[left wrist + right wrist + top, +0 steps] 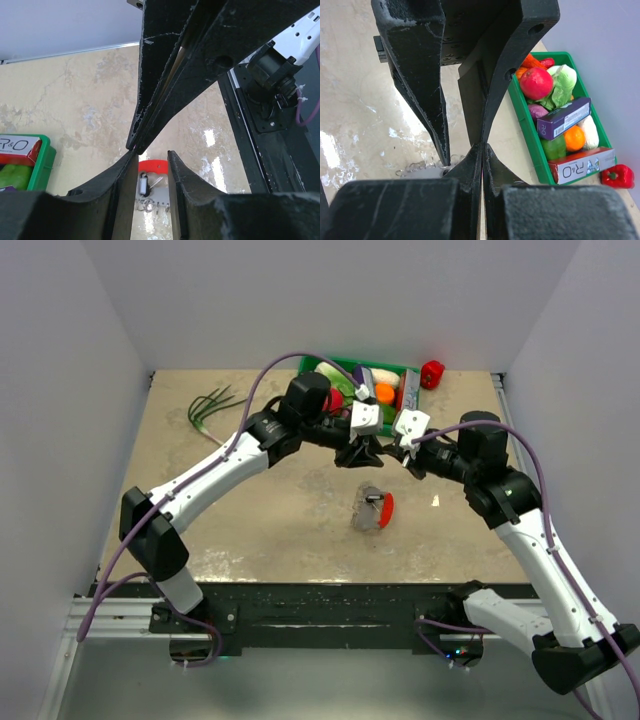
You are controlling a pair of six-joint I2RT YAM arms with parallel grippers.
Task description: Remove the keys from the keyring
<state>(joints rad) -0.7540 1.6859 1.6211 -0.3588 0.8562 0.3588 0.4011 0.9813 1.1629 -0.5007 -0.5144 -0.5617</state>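
Step judged: approach, no key freed yet. Keys (144,186) and keyring (148,204) with red tag (152,165) were found flat on table (280,510), at centre, just near of both grippers, touched by neither.

Left gripper (150,156) was held partly open above keys, nothing gripped; keys were framed in gap between its fingers. Right gripper (483,148) was seen fully closed, empty, tip just beside left gripper's fingers.

Next move judged: descent needed, keyring or red tag to be pinned by one gripper, single key pinched by other.

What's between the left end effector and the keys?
Nothing. In the top view only bare table separates the left end effector from the keys; the left wrist view sees them through its parted fingers.
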